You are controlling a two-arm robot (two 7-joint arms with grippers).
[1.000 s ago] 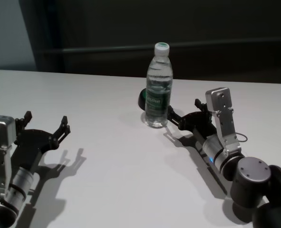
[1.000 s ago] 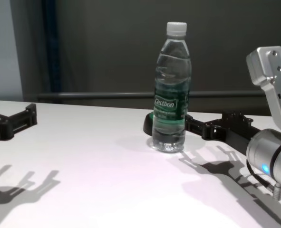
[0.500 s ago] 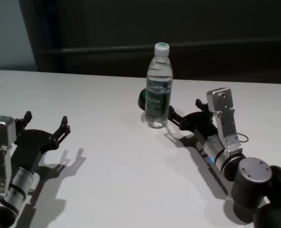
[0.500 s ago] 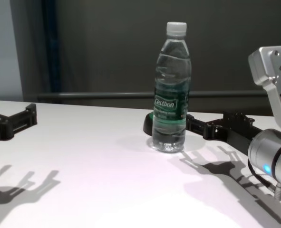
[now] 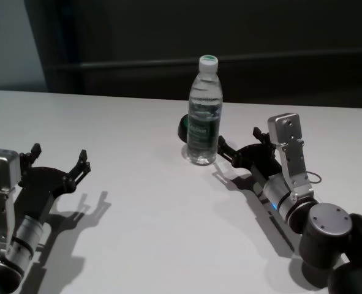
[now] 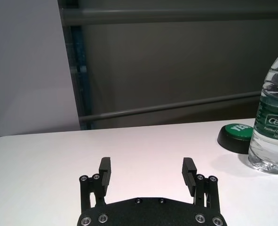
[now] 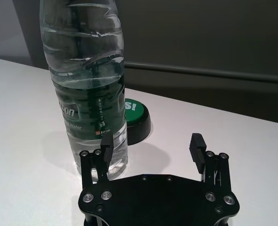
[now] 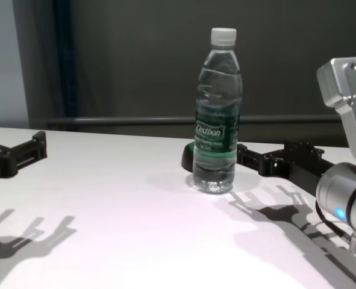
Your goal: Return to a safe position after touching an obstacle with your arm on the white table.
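Note:
The obstacle, a clear water bottle [image 5: 204,116] with a white cap and dark green label, stands upright on the white table [image 5: 144,214], also seen from the chest [image 8: 217,129]. My right gripper [image 5: 237,142] lies low just right of the bottle's base, open and holding nothing. In the right wrist view one of its fingers [image 7: 106,143] overlaps the bottle [image 7: 87,84]; whether they touch I cannot tell. My left gripper [image 5: 59,153] rests open at the table's near left, far from the bottle [image 6: 273,127].
A low black-and-green dome [image 5: 184,127] sits right behind the bottle, also visible in both wrist views [image 7: 138,118] [image 6: 236,136]. A dark wall with a horizontal rail [image 8: 135,121] runs beyond the table's far edge. Bare tabletop stretches between the two arms.
My right arm has shifted slightly to the right, its open gripper drawing a little away from the bottle. The bottle and left arm have not moved.

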